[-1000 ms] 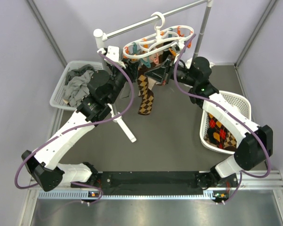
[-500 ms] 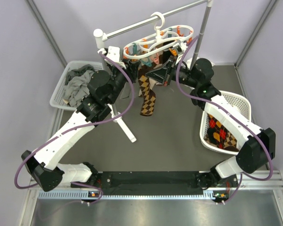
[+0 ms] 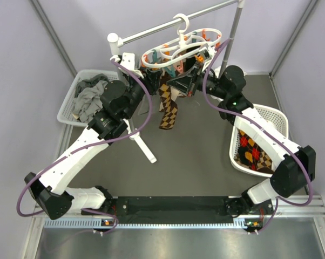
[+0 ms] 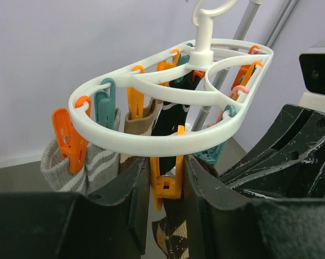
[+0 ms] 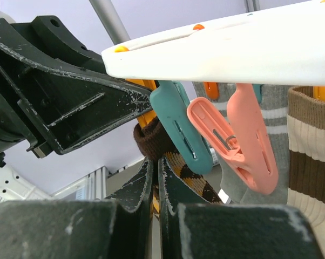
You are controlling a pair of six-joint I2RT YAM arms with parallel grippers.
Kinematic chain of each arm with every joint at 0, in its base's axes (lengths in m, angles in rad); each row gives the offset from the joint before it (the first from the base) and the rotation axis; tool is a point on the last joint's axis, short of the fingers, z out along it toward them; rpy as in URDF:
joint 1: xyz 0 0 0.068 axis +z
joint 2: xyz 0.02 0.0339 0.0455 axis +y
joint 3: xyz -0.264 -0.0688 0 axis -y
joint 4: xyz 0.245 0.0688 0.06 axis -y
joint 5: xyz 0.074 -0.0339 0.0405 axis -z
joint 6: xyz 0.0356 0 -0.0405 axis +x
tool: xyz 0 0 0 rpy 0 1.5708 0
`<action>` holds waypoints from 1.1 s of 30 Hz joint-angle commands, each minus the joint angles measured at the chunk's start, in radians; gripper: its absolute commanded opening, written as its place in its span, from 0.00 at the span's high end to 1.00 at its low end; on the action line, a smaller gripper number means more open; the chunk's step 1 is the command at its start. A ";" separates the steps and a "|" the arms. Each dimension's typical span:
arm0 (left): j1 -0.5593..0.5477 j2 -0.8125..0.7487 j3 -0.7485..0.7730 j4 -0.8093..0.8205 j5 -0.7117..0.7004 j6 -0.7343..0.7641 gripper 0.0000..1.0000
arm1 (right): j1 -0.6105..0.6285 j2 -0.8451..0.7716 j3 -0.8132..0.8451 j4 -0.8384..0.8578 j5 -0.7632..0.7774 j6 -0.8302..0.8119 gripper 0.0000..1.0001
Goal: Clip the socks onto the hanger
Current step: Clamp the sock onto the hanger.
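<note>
Orange clip [image 4: 165, 183] on hanger [image 4: 151, 137] is pinched by left gripper [image 4: 166, 164]; argyle sock [image 5: 151, 141] cuff, nipped in pressed-together right gripper [image 5: 157, 162], is held just beneath. If released early, clip could be shut on nothing.

My white oval hanger [image 3: 170, 52] hung by its hook, orange and teal clips dangling round the ring. One argyle sock [image 3: 168, 109] hung straight down beneath it, its brown cuff pinched in my right gripper [image 5: 156, 162] just under the rim. The orange clip [image 4: 163, 186] at the near edge sat squeezed in my left gripper [image 4: 166, 164]. More argyle socks [image 3: 253, 154] lay heaped in the white basket [image 3: 278, 116] well apart to the right
</note>
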 commanded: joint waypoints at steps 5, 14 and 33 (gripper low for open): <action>-0.001 -0.039 -0.002 -0.004 0.014 -0.051 1.00 | 0.008 0.002 0.072 0.070 0.011 0.011 1.00; 0.001 -0.058 0.010 -0.036 0.009 -0.062 0.77 | 0.017 0.002 0.095 0.033 0.018 0.002 1.00; 0.001 -0.139 0.017 -0.152 0.049 -0.055 0.27 | 0.034 -0.072 0.053 -0.125 0.106 -0.196 0.46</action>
